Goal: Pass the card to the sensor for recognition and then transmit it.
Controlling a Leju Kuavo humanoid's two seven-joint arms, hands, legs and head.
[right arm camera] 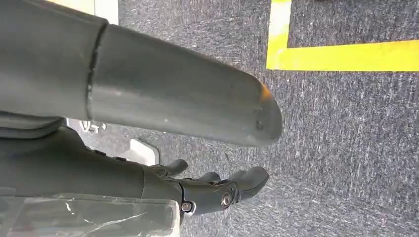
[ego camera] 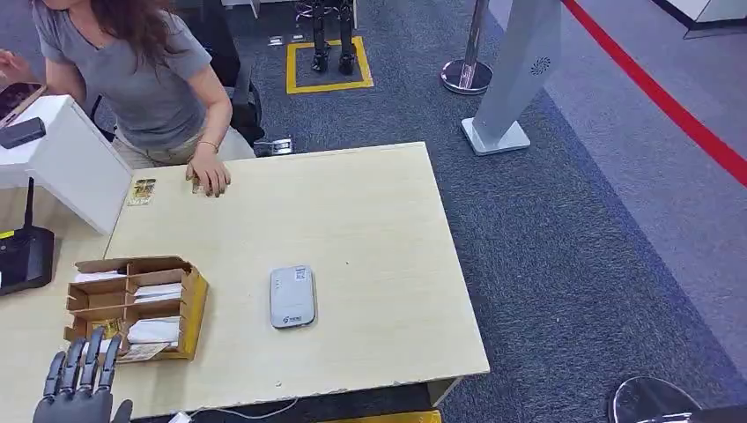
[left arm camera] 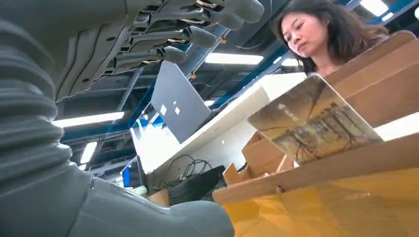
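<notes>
A cardboard organiser box (ego camera: 194, 304) stands at the table's near left with cards in its compartments. One picture card (ego camera: 144, 352) leans out of the front compartment; the left wrist view shows this card (left arm camera: 314, 121) tilted over the box wall (left arm camera: 346, 158). My left hand (ego camera: 84, 381) is just in front of the box, fingers (left arm camera: 197, 34) spread and straight, thumb (left arm camera: 148, 217) apart, holding nothing. The grey-white sensor (ego camera: 292, 297) lies flat mid-table, right of the box. My right hand (right arm camera: 217, 190) hangs over the carpet with nothing in it.
A person sits at the far left side, one hand (ego camera: 209, 176) resting on the table (ego camera: 379, 220). A small card (ego camera: 141, 191) lies near that hand. A white raised counter (ego camera: 70, 163) and a black device (ego camera: 25, 256) flank the left.
</notes>
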